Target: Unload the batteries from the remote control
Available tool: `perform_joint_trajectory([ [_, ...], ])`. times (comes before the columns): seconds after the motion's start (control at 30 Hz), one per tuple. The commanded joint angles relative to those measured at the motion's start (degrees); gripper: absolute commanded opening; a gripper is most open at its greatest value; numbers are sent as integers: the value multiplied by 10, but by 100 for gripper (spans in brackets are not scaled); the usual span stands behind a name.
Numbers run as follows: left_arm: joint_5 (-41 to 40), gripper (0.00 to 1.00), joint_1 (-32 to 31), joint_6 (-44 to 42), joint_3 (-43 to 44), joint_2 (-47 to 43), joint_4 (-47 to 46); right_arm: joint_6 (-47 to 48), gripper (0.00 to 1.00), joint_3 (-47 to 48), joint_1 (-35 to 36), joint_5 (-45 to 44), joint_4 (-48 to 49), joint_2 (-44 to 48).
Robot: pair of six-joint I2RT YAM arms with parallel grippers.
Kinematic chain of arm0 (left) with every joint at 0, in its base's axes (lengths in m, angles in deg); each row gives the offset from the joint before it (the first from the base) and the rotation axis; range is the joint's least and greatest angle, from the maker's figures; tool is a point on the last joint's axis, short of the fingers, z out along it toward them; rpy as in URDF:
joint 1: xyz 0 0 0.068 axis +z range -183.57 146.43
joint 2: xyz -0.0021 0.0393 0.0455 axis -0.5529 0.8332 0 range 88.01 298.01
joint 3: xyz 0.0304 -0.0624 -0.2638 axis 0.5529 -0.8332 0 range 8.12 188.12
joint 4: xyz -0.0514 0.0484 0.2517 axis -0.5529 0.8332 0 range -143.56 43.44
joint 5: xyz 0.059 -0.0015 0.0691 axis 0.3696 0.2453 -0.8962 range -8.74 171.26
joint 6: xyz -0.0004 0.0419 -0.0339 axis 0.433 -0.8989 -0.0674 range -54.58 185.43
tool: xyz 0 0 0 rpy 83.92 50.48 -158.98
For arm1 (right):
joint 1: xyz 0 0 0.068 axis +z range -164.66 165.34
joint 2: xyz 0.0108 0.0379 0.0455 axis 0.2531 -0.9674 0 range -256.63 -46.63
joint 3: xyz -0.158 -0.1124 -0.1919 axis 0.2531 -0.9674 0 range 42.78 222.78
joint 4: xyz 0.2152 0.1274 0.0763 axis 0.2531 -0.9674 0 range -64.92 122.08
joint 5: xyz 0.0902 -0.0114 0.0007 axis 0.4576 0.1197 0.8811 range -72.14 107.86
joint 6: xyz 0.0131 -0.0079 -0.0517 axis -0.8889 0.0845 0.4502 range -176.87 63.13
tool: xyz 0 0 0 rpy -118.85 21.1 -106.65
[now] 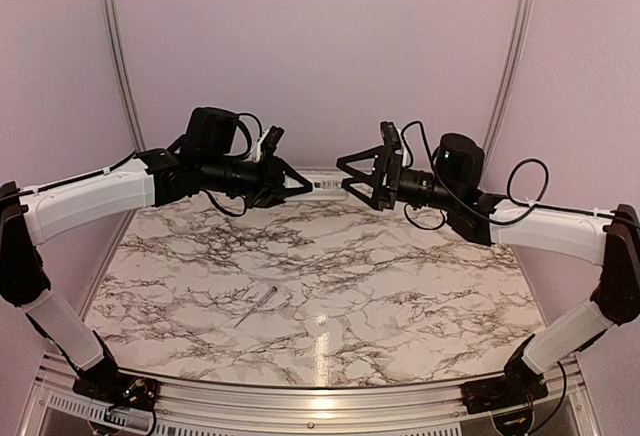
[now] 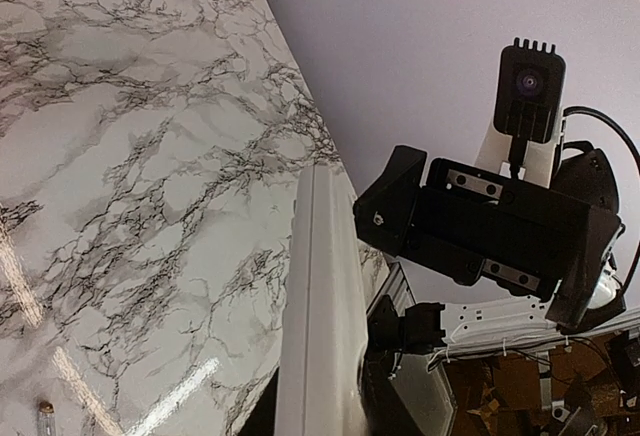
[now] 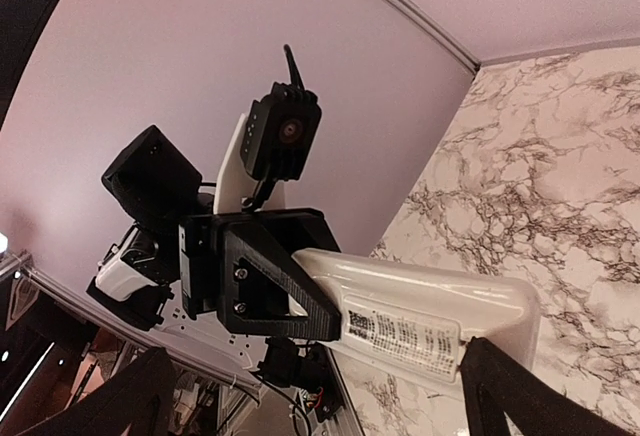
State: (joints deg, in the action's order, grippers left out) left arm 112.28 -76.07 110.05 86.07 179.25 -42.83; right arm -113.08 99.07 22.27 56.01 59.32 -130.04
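The white remote control (image 1: 322,188) hangs in the air above the far part of the table, with my left gripper (image 1: 298,184) shut on one end of it. In the left wrist view it runs up from between the dark fingers as a long white bar (image 2: 322,286). The right wrist view shows its back face (image 3: 430,316), which carries a printed label. My right gripper (image 1: 346,178) stands open at the remote's free end, one finger on each side, and its right finger (image 3: 520,391) is close to that end. The batteries are hidden.
A thin pale grey stick (image 1: 257,306) lies on the marble table (image 1: 400,296) left of centre, nearer the front. A small pale object (image 2: 45,414) sits at the bottom left edge of the left wrist view. Lilac walls and metal corner rails close the back.
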Motion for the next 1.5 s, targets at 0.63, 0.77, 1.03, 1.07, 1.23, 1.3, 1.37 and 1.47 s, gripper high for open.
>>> perform_joint_trajectory([
  [0.63,156,0,-39,-26,-3,-40,-242,-67,99,-52,-3,112,54,1],
  [0.77,161,0,-39,-31,-9,-44,-257,-85,98,-61,-7,117,81,3],
  [1.03,163,0,-39,-45,-13,-46,-262,-103,99,-63,-8,125,104,1],
  [1.07,163,0,-38,-46,-14,-47,-265,-107,99,-65,-9,126,108,1],
  [1.23,164,0,-39,-56,-23,-55,-279,-119,98,-66,-9,135,124,1],
  [1.3,163,0,-39,-65,-27,-59,-281,-124,98,-67,-9,139,131,1],
  [1.37,164,0,-39,-76,-28,-62,-281,-127,98,-65,-9,143,133,-1],
  [1.47,169,0,-39,-91,-29,-65,-280,-130,98,-65,-9,147,136,1],
])
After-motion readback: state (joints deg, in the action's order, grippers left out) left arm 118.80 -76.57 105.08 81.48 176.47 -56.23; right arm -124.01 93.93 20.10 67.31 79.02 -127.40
